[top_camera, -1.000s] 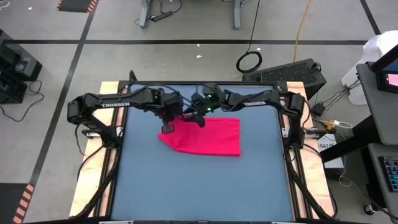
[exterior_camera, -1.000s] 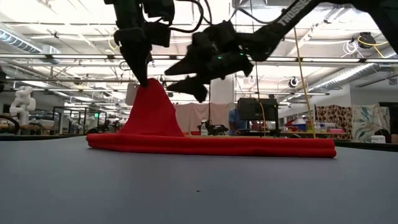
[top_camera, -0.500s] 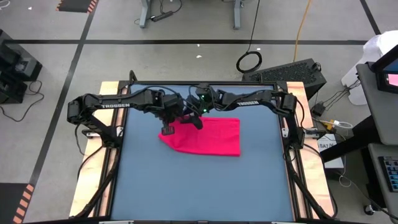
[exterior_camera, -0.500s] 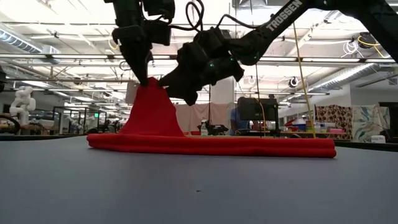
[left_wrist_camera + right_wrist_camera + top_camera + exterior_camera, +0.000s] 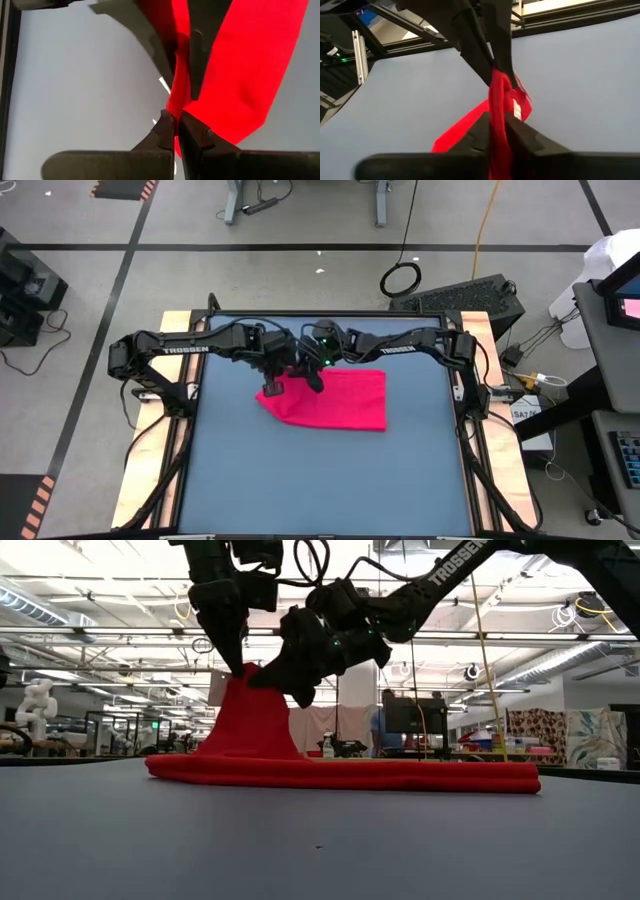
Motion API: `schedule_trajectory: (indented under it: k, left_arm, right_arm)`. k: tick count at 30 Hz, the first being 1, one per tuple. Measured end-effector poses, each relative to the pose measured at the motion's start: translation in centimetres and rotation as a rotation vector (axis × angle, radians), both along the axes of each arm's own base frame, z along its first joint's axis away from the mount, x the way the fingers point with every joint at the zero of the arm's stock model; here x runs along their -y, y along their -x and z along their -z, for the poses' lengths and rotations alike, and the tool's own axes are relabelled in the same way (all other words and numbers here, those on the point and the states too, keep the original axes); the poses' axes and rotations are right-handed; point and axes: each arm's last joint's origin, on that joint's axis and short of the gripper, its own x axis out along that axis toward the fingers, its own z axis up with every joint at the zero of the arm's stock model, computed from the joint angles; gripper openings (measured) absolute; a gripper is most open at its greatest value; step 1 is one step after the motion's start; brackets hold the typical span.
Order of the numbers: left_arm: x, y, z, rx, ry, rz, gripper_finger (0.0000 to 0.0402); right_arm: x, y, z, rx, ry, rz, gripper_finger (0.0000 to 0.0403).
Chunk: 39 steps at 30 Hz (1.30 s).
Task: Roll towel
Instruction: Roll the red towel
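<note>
The pinkish-red towel [image 5: 340, 402] lies folded on the blue tabletop [image 5: 320, 480], toward the far side. Its left far corner is drawn up into a peak [image 5: 245, 710], and the rest lies flat as a low band [image 5: 400, 775]. My left gripper [image 5: 242, 668] is shut on the top of that peak. My right gripper [image 5: 268, 682] reaches in from the right and is shut on the raised cloth just beside it. In the high view the left gripper [image 5: 270, 385] and the right gripper [image 5: 315, 380] stand close together over the towel's left far part. A small white tag [image 5: 518, 111] shows near the raised edge. My left gripper pinches the top of the towel's raised corner [image 5: 175, 107] between its two fingers, from above, pointing steeply down. The cloth hangs below it like a tent, its lower part on the table. My right gripper pinches the same raised cloth [image 5: 498, 105] between its two fingers, just below the left gripper's fingertips [image 5: 495, 60]. It comes from the table's right, slanting slightly down. The cloth there is bunched; one layer or several, I cannot tell.
The wooden table frame [image 5: 150, 470] runs along the sides. The blue tabletop has bare room on the near half [image 5: 320, 850] and to the left of the towel. Beyond the far edge are a floor cable ring [image 5: 400, 278] and room clutter.
My right gripper has moved toward the table's left, up to the raised peak of the towel, has rolled a little, and has shut from wide open onto the cloth beside my left gripper. The peak has stayed lifted.
</note>
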Motion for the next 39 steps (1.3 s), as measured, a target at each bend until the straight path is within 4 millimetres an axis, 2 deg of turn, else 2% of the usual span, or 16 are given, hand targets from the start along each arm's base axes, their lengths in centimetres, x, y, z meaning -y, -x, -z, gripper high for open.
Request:
schedule_trajectory:
  k: [2, 7, 10, 14, 17, 20, 23, 28, 39]
  left_arm:
    - [0.0, 0.0, 0.0, 0.003, 0.01, -0.031, 0.0009]
    - [0.2, 0.9, 0.0, -0.046, 0.09, -0.202, 0.0028]
    - [0.4, 2.2, -0.2, -0.107, 0.149, -0.313, 0.0068]
    - [0.9, 4.5, -0.3, -0.06, 0.172, -0.405, 0.0129]
    - [1.1, 6.4, 0.4, -0.011, 0.155, -0.452, 0.0164]
    - [1.4, 7.9, 1.8, 0.083, 0.181, -0.448, 0.0179]
    - [1.8, 8.6, 4.5, 0.159, 0.256, -0.435, 0.0181]
    - [2.1, 9.3, 8.4, 0.179, 0.322, -0.482, 0.0182]
    - [2.3, 10.4, 12.5, 0.175, 0.3, -0.464, 0.0182]
  right_arm:
    - [0.0, 0.0, 0.0, -0.005, -0.016, 0.007, 0.001]
    - [0.2, 0.1, 0.1, -0.025, -0.056, 0.032, 0.0007]
    - [0.2, 0.2, 0.2, -0.037, -0.067, 0.036, 0.0003]
    - [0.2, 0.3, 0.3, -0.052, -0.074, 0.032, 0.0002]
    - [0.2, 0.3, 0.4, -0.067, -0.082, 0.033, 0.0002]
    - [0.1, 0.4, 0.1, -0.065, -0.085, 0.034, 0.0001]
    - [0.2, 0.5, -0.1, -0.062, -0.087, 0.037, 0.0001]
    - [0.3, 0.5, 0.0, -0.081, -0.105, 0.044, 0.0001]
    - [0.3, 0.5, 0.1, -0.088, -0.123, 0.052, 0.0]
